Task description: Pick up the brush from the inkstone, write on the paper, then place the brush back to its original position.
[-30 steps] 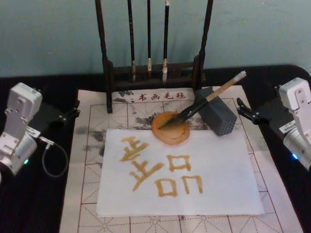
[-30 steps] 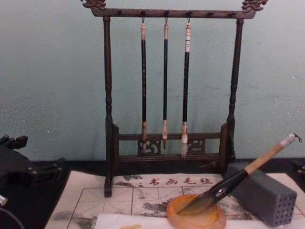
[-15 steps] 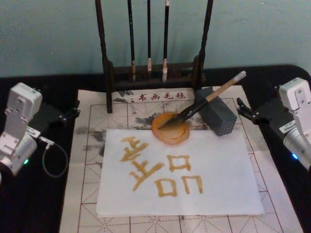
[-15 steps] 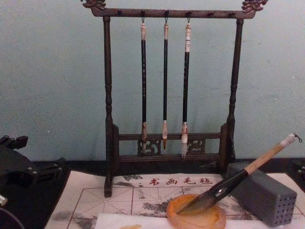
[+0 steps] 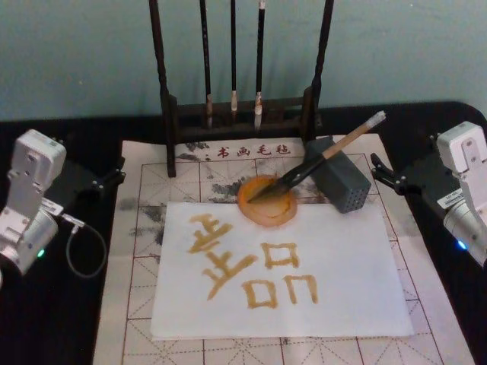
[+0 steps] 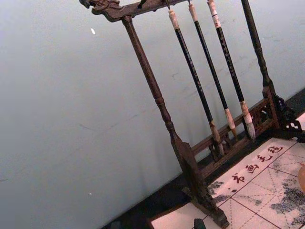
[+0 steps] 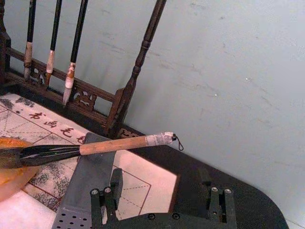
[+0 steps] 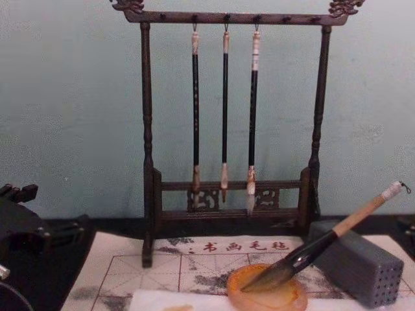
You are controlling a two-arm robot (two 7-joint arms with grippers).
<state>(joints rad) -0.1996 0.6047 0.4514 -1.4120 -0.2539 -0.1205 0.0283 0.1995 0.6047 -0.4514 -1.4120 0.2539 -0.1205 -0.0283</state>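
Observation:
The brush (image 5: 319, 160) (image 8: 324, 243) (image 7: 114, 144) lies slanted, its dark tuft in the round orange inkstone (image 5: 268, 216) (image 8: 272, 300) and its tan handle propped on a grey block (image 5: 346, 186). In front of the inkstone lies the white paper (image 5: 342, 266), bearing orange-brown characters. My right gripper (image 5: 377, 171) (image 7: 162, 202) hovers open just right of the block, holding nothing, a short way from the brush's capped end. Over the black table at the left, my left gripper (image 5: 114, 173) (image 8: 48, 210) is open and holds nothing, well away from the brush.
A dark wooden brush rack (image 5: 236, 114) (image 8: 227, 194) (image 6: 190, 157) stands at the back with three thin brushes (image 8: 224, 110) hanging. A gridded felt mat (image 5: 144, 228) underlies the paper. A loose cable (image 5: 76, 251) loops by the left arm.

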